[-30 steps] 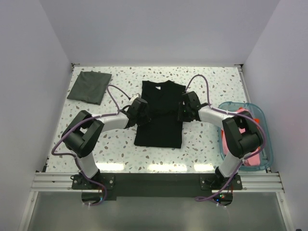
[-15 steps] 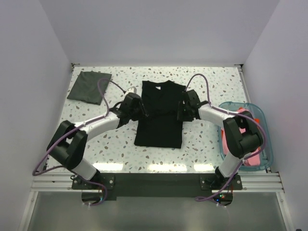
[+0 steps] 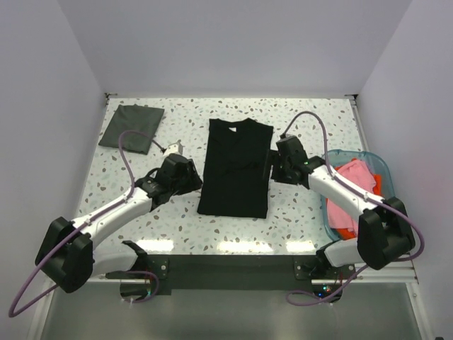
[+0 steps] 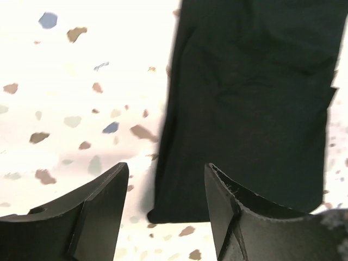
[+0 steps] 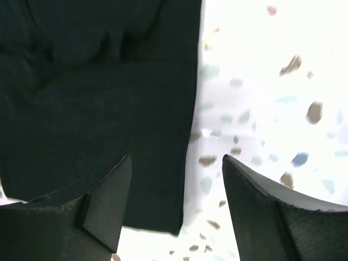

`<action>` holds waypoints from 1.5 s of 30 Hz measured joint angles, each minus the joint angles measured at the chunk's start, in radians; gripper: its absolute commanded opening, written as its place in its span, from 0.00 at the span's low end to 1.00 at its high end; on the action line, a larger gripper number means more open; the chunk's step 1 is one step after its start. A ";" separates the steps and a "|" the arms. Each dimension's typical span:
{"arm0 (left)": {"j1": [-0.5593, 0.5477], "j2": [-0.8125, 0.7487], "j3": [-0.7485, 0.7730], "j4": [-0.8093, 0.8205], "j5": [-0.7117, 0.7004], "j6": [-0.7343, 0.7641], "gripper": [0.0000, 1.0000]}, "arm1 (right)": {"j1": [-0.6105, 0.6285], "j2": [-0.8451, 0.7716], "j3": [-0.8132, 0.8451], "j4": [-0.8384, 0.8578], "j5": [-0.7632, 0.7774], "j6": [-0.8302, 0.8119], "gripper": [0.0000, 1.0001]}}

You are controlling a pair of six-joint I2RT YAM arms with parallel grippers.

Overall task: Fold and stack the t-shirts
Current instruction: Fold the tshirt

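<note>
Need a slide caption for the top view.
Open left gripper and right gripper flank the folded black shirt; grey shirt back left.

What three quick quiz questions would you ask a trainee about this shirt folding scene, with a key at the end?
1. True or false: the left claw is shut on the black t-shirt.
2. Where does the dark grey t-shirt lie on the table? A: near right corner. B: far left corner. C: on top of the black t-shirt.
3. Which shirts lie in the blue bin?

Key: 1 false, it is open and holds nothing. 2 B. 3 the pink t-shirt and the orange t-shirt.
</note>
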 measured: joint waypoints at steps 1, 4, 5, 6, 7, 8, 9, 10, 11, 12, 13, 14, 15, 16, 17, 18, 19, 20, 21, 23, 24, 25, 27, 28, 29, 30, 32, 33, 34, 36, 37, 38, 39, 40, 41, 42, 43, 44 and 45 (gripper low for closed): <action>0.002 0.003 -0.010 -0.008 0.001 0.004 0.63 | 0.026 -0.016 -0.022 -0.008 0.008 0.019 0.71; 0.006 0.000 -0.043 -0.014 0.007 0.009 0.61 | 0.151 -0.029 -0.069 -0.022 0.046 0.083 0.69; 0.007 -0.005 -0.063 -0.011 0.016 0.008 0.61 | 0.185 -0.029 -0.082 -0.022 0.054 0.102 0.68; 0.007 -0.012 -0.084 -0.008 0.025 0.008 0.59 | 0.232 -0.036 -0.108 -0.014 0.060 0.135 0.67; 0.007 -0.017 -0.108 0.000 0.035 0.007 0.59 | 0.255 -0.045 -0.129 -0.014 0.065 0.156 0.67; 0.007 -0.019 -0.129 0.004 0.046 0.007 0.58 | 0.274 -0.059 -0.157 -0.015 0.071 0.182 0.66; 0.007 -0.018 -0.150 0.012 0.060 0.006 0.58 | 0.282 -0.075 -0.185 -0.016 0.079 0.208 0.66; 0.007 -0.018 -0.170 0.029 0.075 0.004 0.58 | 0.285 -0.090 -0.210 -0.017 0.090 0.231 0.66; 0.007 -0.018 -0.188 0.046 0.093 0.003 0.57 | 0.285 -0.102 -0.229 -0.021 0.100 0.251 0.66; 0.007 -0.018 -0.208 0.065 0.112 0.003 0.57 | 0.285 -0.113 -0.243 -0.024 0.111 0.269 0.65; 0.007 -0.017 -0.219 0.076 0.123 0.003 0.57 | 0.285 -0.123 -0.253 -0.025 0.125 0.283 0.64; 0.007 -0.015 -0.230 0.087 0.136 0.003 0.57 | 0.285 -0.134 -0.261 -0.025 0.133 0.297 0.63; 0.007 -0.011 -0.237 0.098 0.144 0.003 0.57 | 0.285 -0.143 -0.267 -0.024 0.144 0.308 0.61; 0.007 -0.006 -0.241 0.108 0.150 0.003 0.56 | 0.285 -0.150 -0.272 -0.023 0.149 0.317 0.58; 0.007 -0.003 -0.243 0.119 0.155 0.003 0.55 | 0.285 -0.154 -0.277 -0.023 0.154 0.324 0.55; 0.007 0.000 -0.246 0.132 0.158 0.002 0.55 | 0.285 -0.154 -0.282 -0.019 0.156 0.330 0.54; 0.007 0.003 -0.250 0.146 0.163 0.001 0.55 | 0.285 -0.152 -0.289 -0.014 0.156 0.338 0.53; 0.007 0.004 -0.254 0.157 0.166 0.000 0.54 | 0.285 -0.151 -0.296 -0.012 0.156 0.344 0.50; 0.007 0.005 -0.257 0.169 0.167 -0.001 0.54 | 0.285 -0.151 -0.306 -0.003 0.155 0.349 0.48; 0.007 0.006 -0.271 0.201 0.175 -0.008 0.52 | 0.285 -0.150 -0.327 0.009 0.151 0.360 0.36; 0.007 0.006 -0.278 0.216 0.182 -0.012 0.52 | 0.285 -0.150 -0.337 0.016 0.148 0.366 0.34; 0.007 0.008 -0.282 0.229 0.186 -0.015 0.51 | 0.285 -0.150 -0.348 0.022 0.146 0.370 0.34; 0.006 0.013 -0.288 0.248 0.192 -0.018 0.50 | 0.285 -0.150 -0.369 0.036 0.143 0.378 0.35; 0.005 0.016 -0.290 0.256 0.194 -0.021 0.49 | 0.285 -0.151 -0.377 0.042 0.142 0.383 0.35; 0.002 0.018 -0.290 0.260 0.195 -0.024 0.48 | 0.285 -0.154 -0.380 0.047 0.140 0.385 0.36; -0.001 0.019 -0.291 0.262 0.195 -0.027 0.48 | 0.285 -0.159 -0.384 0.051 0.139 0.386 0.37; -0.015 0.019 -0.293 0.264 0.191 -0.041 0.48 | 0.285 -0.169 -0.393 0.060 0.136 0.389 0.38; -0.024 0.019 -0.294 0.263 0.188 -0.045 0.47 | 0.285 -0.174 -0.397 0.064 0.132 0.391 0.39; -0.034 0.018 -0.295 0.262 0.182 -0.053 0.47 | 0.285 -0.179 -0.401 0.065 0.127 0.393 0.40; -0.047 0.014 -0.299 0.260 0.175 -0.070 0.45 | 0.285 -0.191 -0.407 0.065 0.116 0.396 0.41; -0.051 0.011 -0.302 0.258 0.172 -0.076 0.45 | 0.285 -0.194 -0.409 0.065 0.112 0.398 0.41; -0.053 0.006 -0.306 0.257 0.168 -0.088 0.44 | 0.285 -0.198 -0.412 0.065 0.106 0.401 0.41; -0.056 0.001 -0.311 0.256 0.166 -0.098 0.44 | 0.285 -0.203 -0.414 0.064 0.097 0.404 0.41; -0.061 -0.006 -0.316 0.255 0.160 -0.109 0.43 | 0.285 -0.205 -0.416 0.064 0.090 0.407 0.41; -0.066 -0.013 -0.321 0.254 0.157 -0.118 0.43 | 0.285 -0.206 -0.417 0.064 0.085 0.412 0.41; -0.074 -0.019 -0.325 0.251 0.153 -0.129 0.43 | 0.285 -0.206 -0.417 0.065 0.078 0.415 0.41; -0.084 -0.023 -0.329 0.249 0.148 -0.141 0.43 | 0.285 -0.206 -0.417 0.066 0.068 0.419 0.41; -0.093 -0.026 -0.332 0.249 0.143 -0.150 0.43 | 0.285 -0.206 -0.417 0.067 0.061 0.424 0.41; -0.101 -0.027 -0.334 0.249 0.138 -0.158 0.42 | 0.285 -0.206 -0.419 0.069 0.051 0.429 0.41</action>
